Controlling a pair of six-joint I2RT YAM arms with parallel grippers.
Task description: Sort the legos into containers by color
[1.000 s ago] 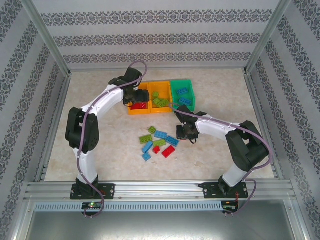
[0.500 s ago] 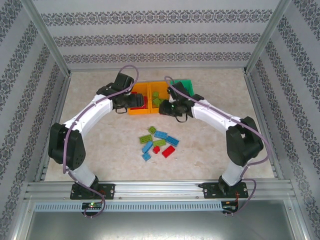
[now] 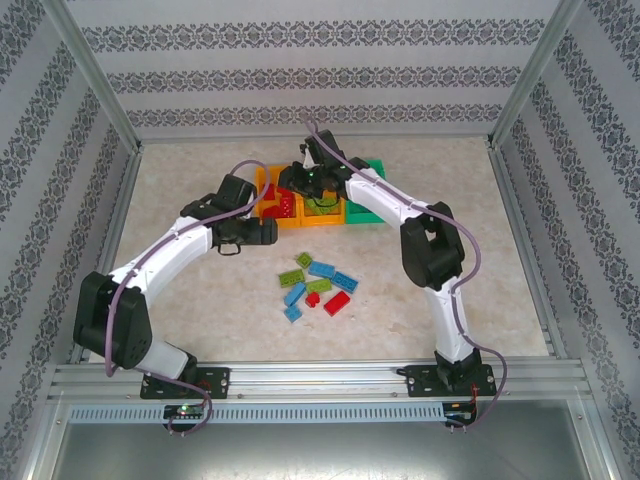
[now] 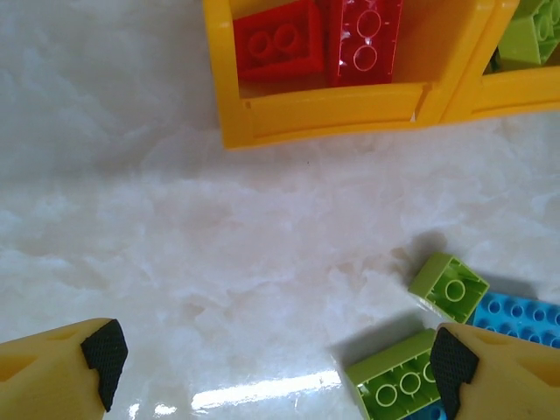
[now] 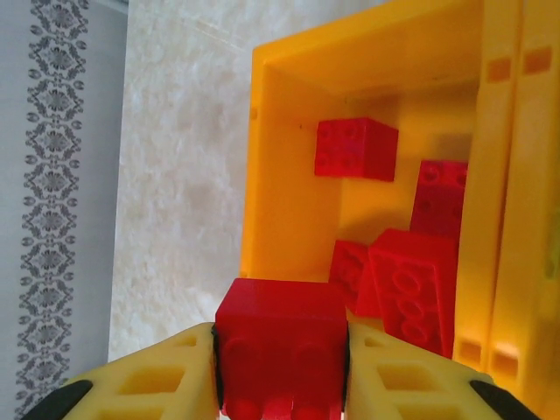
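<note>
Red lego [image 5: 280, 319] is pinched between the fingers of my right pincer [image 5: 280, 354], hanging at the edge of the left orange bin [image 5: 284, 201]. Several more red bricks [image 5: 354, 149] lie inside that bin. Beside it sits the middle orange bin [image 3: 322, 222] with lime pieces, then the green bin [image 3: 368, 212]. My left pincer [image 4: 278, 363] is spread wide and holds nothing, over the table [image 4: 175, 245] just in front of the red-filled bin. Lime bricks [image 4: 448, 287] and a blue one [image 4: 516, 319] lie by its right finger. Loose pile [image 3: 318, 285] sits mid-table.
</note>
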